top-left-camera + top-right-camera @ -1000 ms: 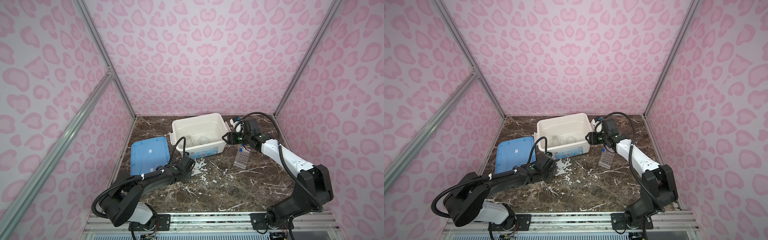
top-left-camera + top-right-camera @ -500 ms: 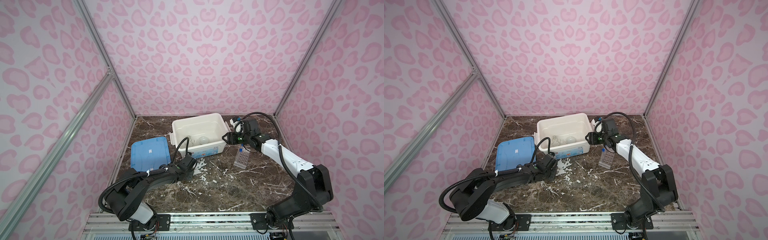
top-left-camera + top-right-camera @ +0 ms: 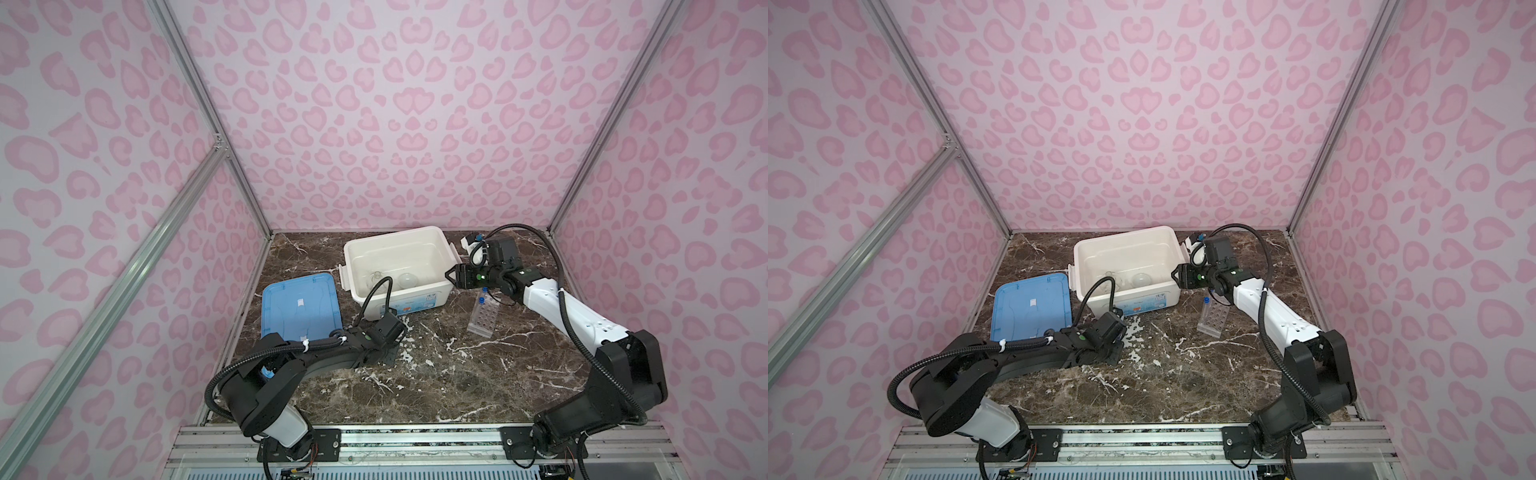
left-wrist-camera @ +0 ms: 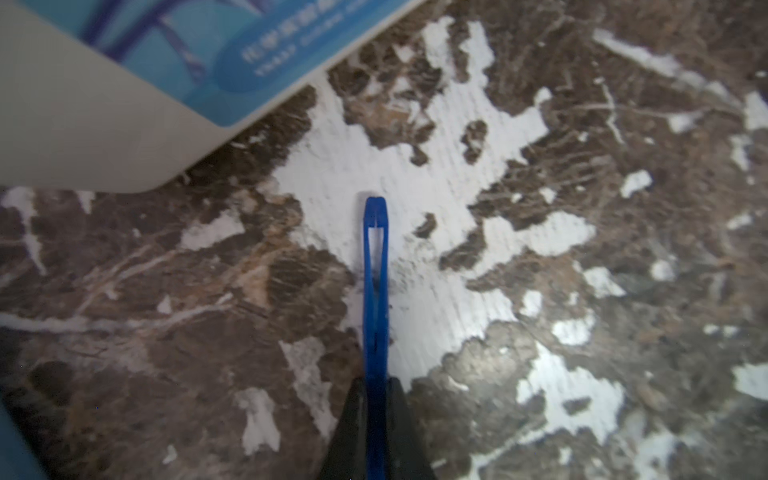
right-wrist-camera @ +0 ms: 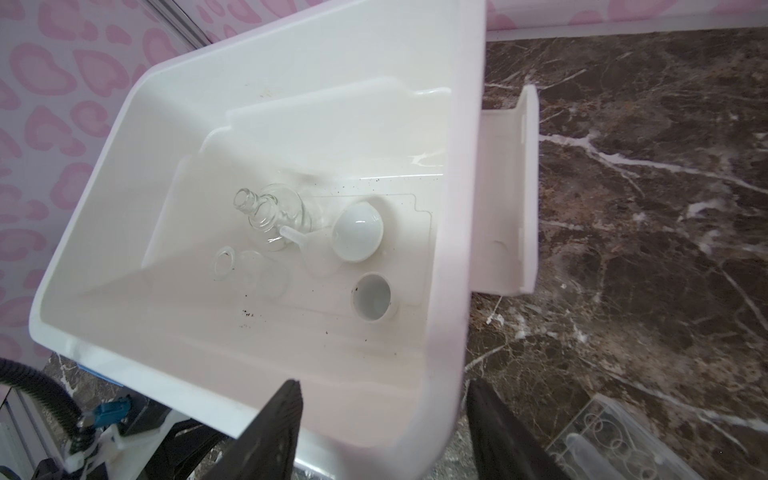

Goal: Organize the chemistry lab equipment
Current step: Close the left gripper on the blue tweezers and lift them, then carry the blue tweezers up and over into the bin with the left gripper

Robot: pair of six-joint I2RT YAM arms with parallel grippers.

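The left gripper [image 4: 376,384] was closed tight on the dark blue tweezers [image 4: 375,286], its two black fingers [image 4: 353,428] pinching the tool near one end so that most of the length ran straight out ahead of the fingertips. The tweezers lay low over the marble tabletop [image 4: 623,208]; whether their far tip touched it could not be told. Ahead of that tip and off to one side stood the outer wall of the white bin [image 4: 83,124], close by but apart from the tweezers. In both top views this gripper [image 3: 385,356] [image 3: 1113,353] sat just in front of the bin's near wall, with the flat blue lid [image 3: 299,307] lying beside the arm behind it. The right gripper [image 5: 382,380] was open, its fingers spread wide with the corner of the bin's rim [image 5: 453,249] between them and nothing held. Inside the bin, ahead of and below those fingertips, lay a clear glass flask [image 5: 274,212] on its side, a second clear glass piece [image 5: 249,270] beside it, a tilted white bowl [image 5: 357,232] and a smaller white bowl [image 5: 372,297] nearer the gripper. The clear holed rack [image 3: 482,318] [image 3: 1212,318] stood on the marble behind the right gripper [image 3: 451,276], under its forearm, with two blue-capped test tubes [image 3: 1205,300] in it.
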